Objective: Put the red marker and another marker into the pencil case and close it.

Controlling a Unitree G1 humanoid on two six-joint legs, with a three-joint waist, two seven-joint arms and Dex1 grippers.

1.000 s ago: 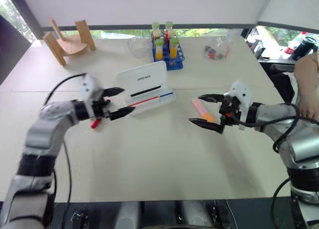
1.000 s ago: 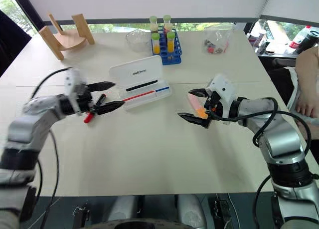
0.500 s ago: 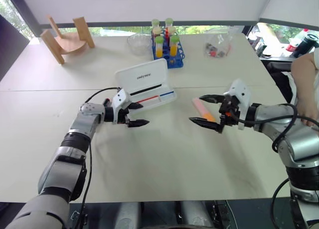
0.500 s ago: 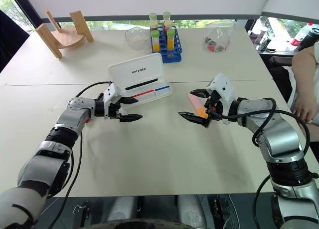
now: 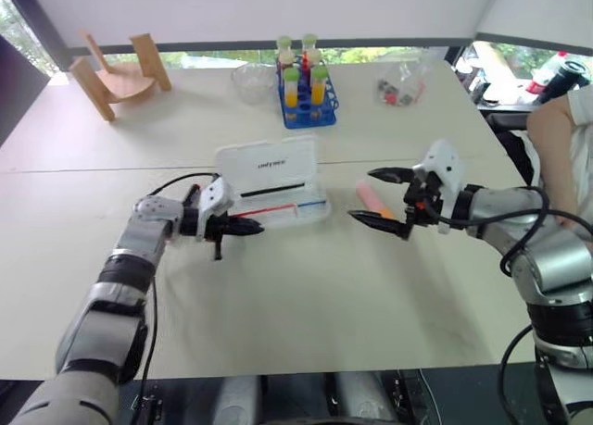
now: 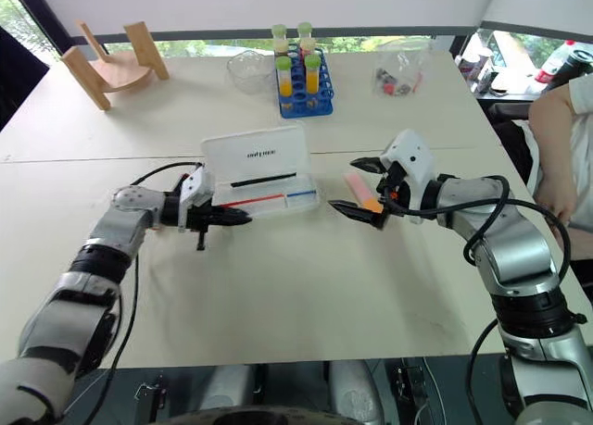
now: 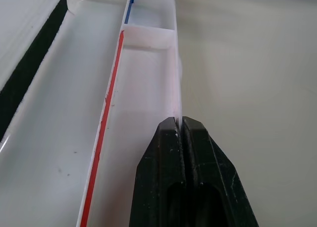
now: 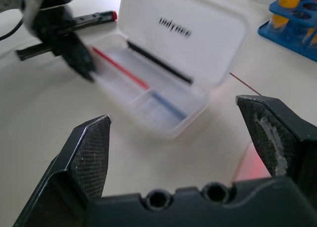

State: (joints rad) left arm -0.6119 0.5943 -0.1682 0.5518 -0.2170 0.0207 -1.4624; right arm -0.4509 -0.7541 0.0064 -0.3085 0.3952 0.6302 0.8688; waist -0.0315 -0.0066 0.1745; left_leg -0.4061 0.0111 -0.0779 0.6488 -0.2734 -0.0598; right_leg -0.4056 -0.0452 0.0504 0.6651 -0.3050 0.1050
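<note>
The pencil case (image 5: 269,162) lies open mid-table, white, with its lettered lid raised and red and blue lines inside. My left gripper (image 5: 248,227) is shut on the case's front wall at its left end; the thin wall runs into the seam between the fingers (image 7: 163,153). The red marker (image 8: 93,18), black with a red end, lies on the table just behind that gripper. The other marker (image 5: 372,199), pale pink with an orange end, lies right of the case. My right gripper (image 5: 362,195) hovers open over it, one finger on either side, not touching.
A blue rack of tubes (image 5: 304,93), a clear bowl (image 5: 252,79) and a plastic bag (image 5: 402,88) stand at the back. A wooden stand (image 5: 116,73) is at the back left. A person's arm (image 5: 556,143) is at the right edge.
My left gripper came down from open to shut on the case's front wall. The right gripper stayed open over the pink marker.
</note>
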